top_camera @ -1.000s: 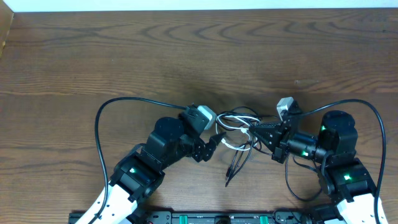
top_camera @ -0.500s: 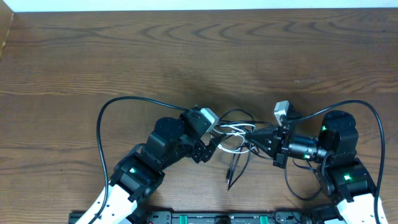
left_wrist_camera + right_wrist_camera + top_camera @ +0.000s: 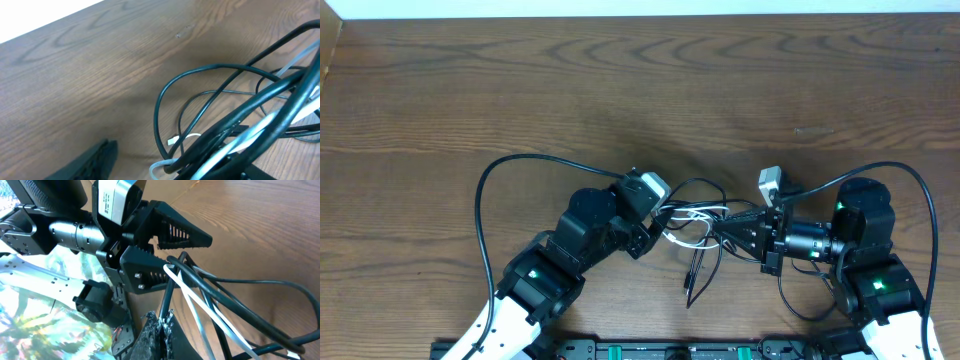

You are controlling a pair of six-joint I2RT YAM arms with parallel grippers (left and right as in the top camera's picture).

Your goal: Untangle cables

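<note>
Between the left tool (image 3: 658, 228) and right tool (image 3: 722, 226), the right clamped on the cables (image 3: 698, 215) and the left still closing around them, the bundle hangs taut just above the counter (image 3: 620, 90), seemingly to open its loops.

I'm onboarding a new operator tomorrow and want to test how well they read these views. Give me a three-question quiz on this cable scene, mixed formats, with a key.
1. True or false: the cables lie between the left gripper and the right gripper.
2. Multiple choice: in the right wrist view, the white cable runs A) off alone across the table, B) alongside black strands into the left gripper's fingers, C) under a plate.
3. Fill in: the table is made of dark ____.

Key: 1 true; 2 B; 3 wood.
</note>
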